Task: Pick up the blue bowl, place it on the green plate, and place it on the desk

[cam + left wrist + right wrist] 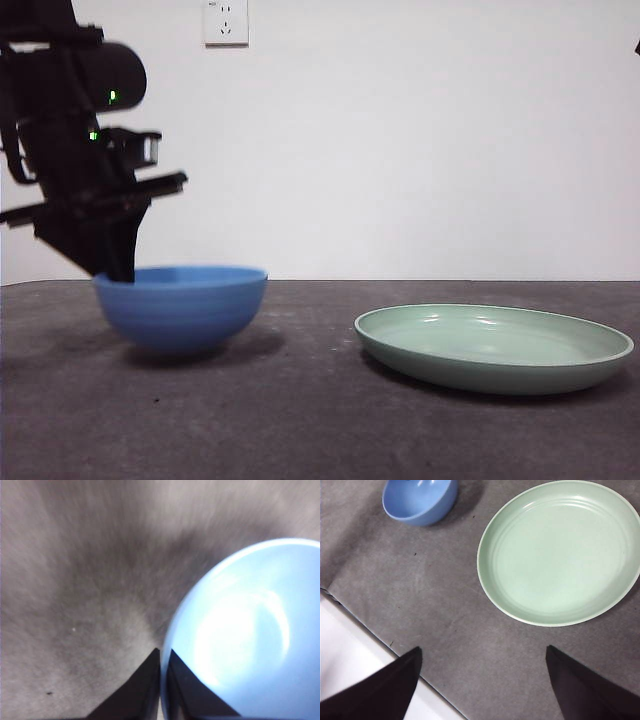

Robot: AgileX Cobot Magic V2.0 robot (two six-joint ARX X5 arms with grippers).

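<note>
Front view: at the left of the frame, the dark left arm reaches down from the upper left, and the left gripper (118, 268) meets the near-left rim of the blue bowl (182, 305). The bowl sits on the desk (300, 420), slightly tilted. To the right, well apart from the bowl, the green plate (494, 347) lies flat on the desk. A white wall socket (225, 22) is at top centre-left. The left wrist view shows the two jaws narrowed onto the bowl's rim (167, 645), one outside, one inside. The right wrist view shows the right gripper (482, 680) high above the desk, jaws spread wide, holding nothing.
</note>
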